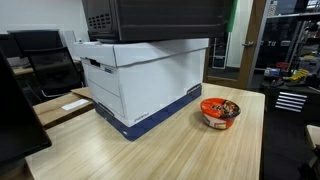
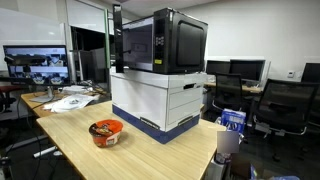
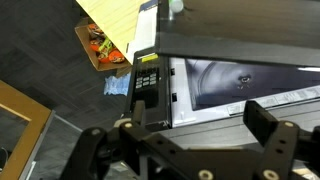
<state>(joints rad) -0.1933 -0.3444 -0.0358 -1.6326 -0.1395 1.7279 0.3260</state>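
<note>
The gripper (image 3: 185, 140), jaws spread wide and holding nothing, hangs just in front of the microwave (image 3: 235, 80), close to its door and control panel (image 3: 148, 85), with a white box (image 2: 160, 100) directly under the microwave and a noodle bowl (image 2: 106, 131) on the table (image 2: 150, 155) below it.

Cool, even office light comes down from the ceiling and is bright enough everywhere. The pale wooden tabletop (image 1: 200, 145) has a faint sheen in both exterior views. The white cardboard box with a blue base (image 1: 145, 85) casts only a soft, short shadow along its foot. The black glass-fronted microwave oven (image 2: 160, 42) reads dark, and its door catches pale reflections in the wrist view. A lit computer monitor (image 2: 35, 63) glows. All the pictures are coarse, and the black metal gripper (image 3: 180, 140), close to the lens, is blurred.
</note>
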